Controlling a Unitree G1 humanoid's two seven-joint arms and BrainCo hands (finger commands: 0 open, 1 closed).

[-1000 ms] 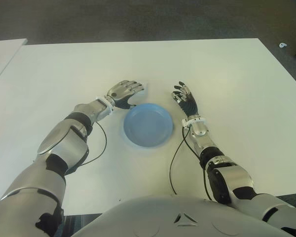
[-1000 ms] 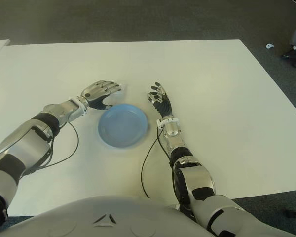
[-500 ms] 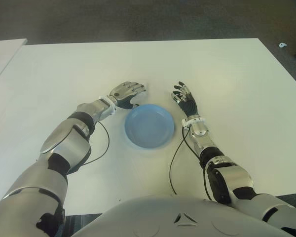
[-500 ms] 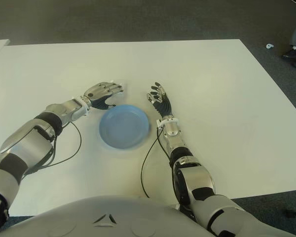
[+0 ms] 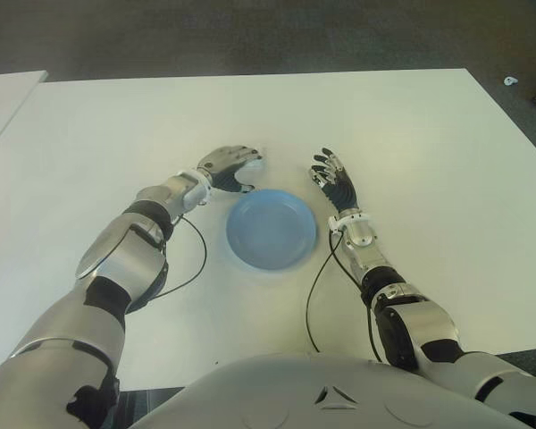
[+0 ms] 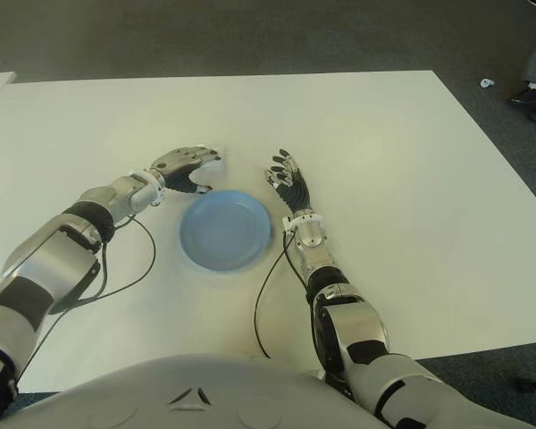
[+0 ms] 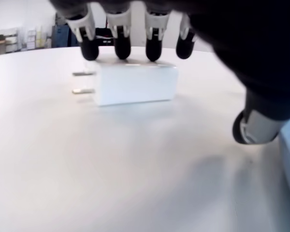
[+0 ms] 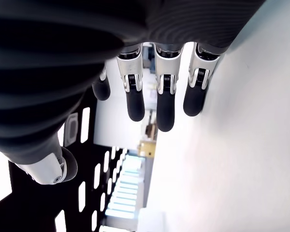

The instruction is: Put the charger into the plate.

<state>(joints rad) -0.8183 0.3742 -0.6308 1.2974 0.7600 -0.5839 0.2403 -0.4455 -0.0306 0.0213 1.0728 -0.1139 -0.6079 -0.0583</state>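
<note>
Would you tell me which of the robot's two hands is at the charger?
The left hand, fingertips at the white charger; the right hand is open and empty beside the blue plate.

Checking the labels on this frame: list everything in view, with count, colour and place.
charger: 1, white, on the table just beyond the plate's far left rim, prongs showing, under the left hand's fingers
plate: 1, light blue, mid-table between the two hands, nothing in it
table: 1, white, fills most of the view
second table: 1, white, corner at far left
floor: dark grey, beyond the table
left hand: fingers arched over the charger, tips at its far edge, not closed on it
right hand: right of the plate, fingers spread, holding nothing
</note>
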